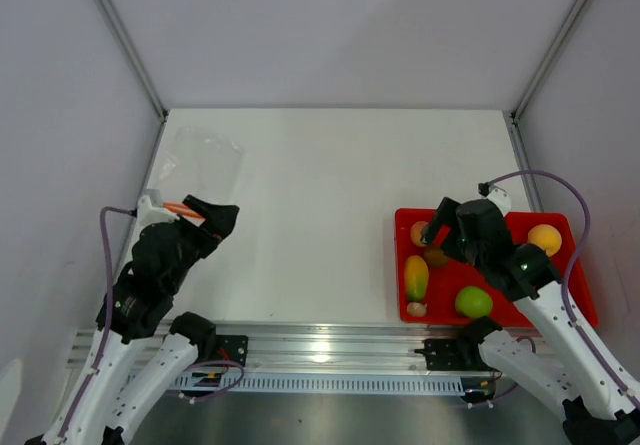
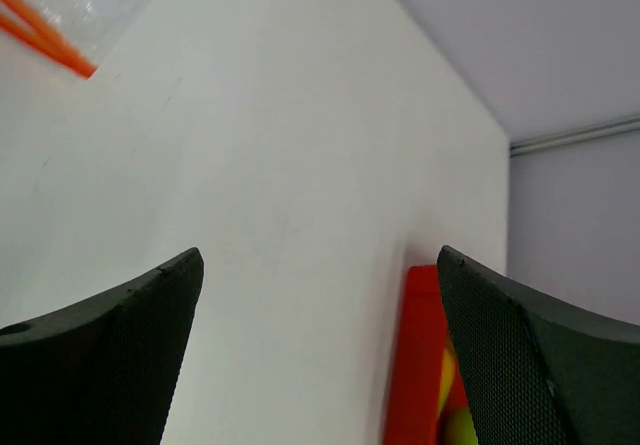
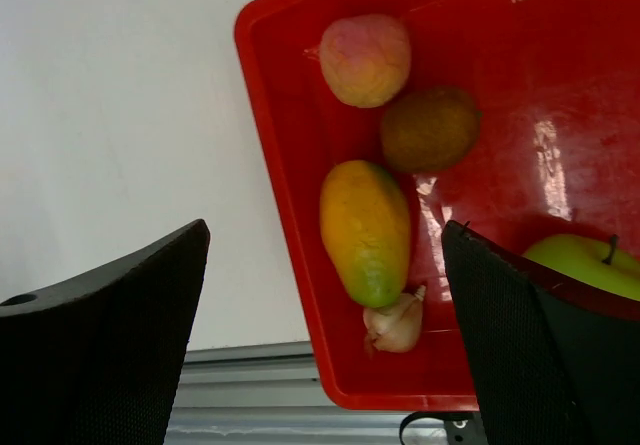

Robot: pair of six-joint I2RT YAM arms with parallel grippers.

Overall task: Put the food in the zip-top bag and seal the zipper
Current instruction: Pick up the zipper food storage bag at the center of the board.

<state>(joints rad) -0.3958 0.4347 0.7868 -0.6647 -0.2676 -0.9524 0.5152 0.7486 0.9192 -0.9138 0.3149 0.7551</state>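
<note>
Though outside the right wrist view, the orange (image 1: 544, 238) shows overhead.

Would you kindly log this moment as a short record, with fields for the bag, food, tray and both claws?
bag: clear zip-top bag flat on the table's far left, no food seen inside
zipper: red-orange strip, near the left claw
food: mango, peach, kiwi, apple, orange, beige piece
tray: red tray, holds all the food
left claw: open, empty
right claw: open, empty, over the tray
</note>
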